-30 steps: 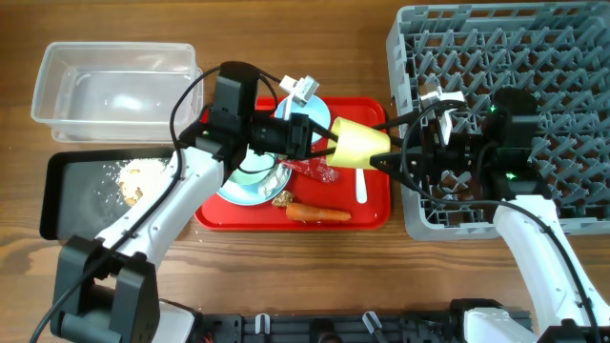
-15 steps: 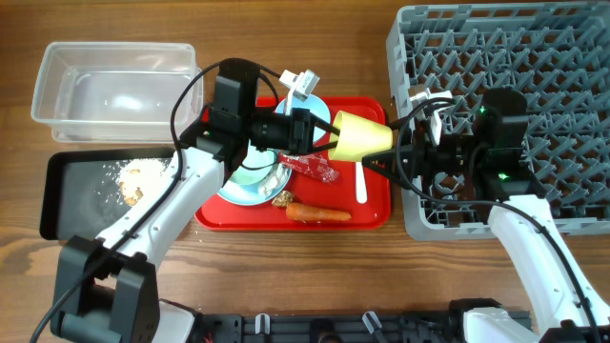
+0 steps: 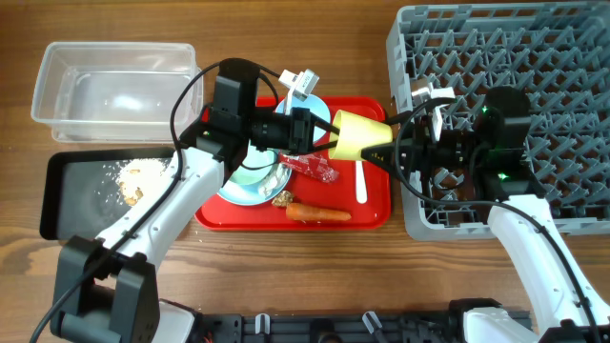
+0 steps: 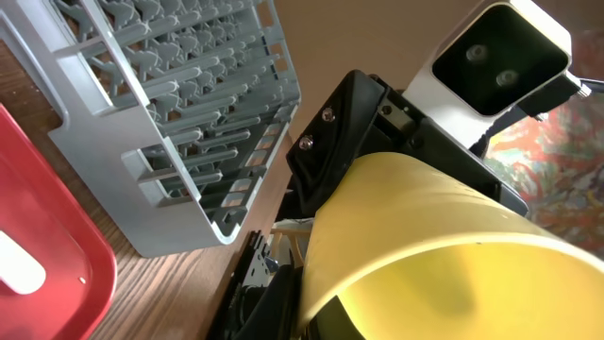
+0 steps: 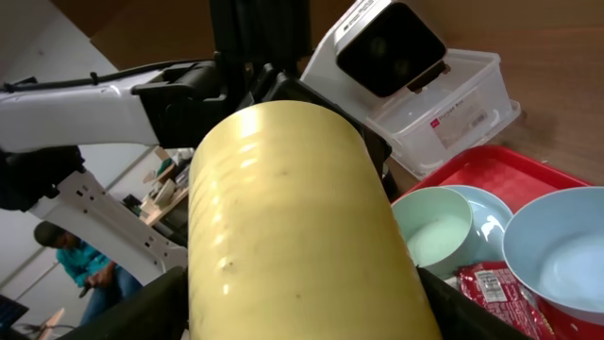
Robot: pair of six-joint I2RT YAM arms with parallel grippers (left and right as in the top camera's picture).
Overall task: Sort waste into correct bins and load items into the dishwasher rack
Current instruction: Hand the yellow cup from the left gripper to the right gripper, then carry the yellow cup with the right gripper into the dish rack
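my left gripper point(image 3: 326, 133) clamped on yellow cup point(image 3: 358, 136), right gripper point(image 3: 383, 150) straddling it, grip unclear, dishwasher rack point(image 3: 405, 205) wall just beside

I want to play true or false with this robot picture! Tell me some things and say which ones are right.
1. The left gripper holds the yellow cup. True.
2. The grey rack is full of dishes. False: no dishes show in it.
3. The carrot lies in the rack. False: it lies on the red tray.
4. Crumbs lie in the black tray. True.
5. The white spoon is on the red tray. True.
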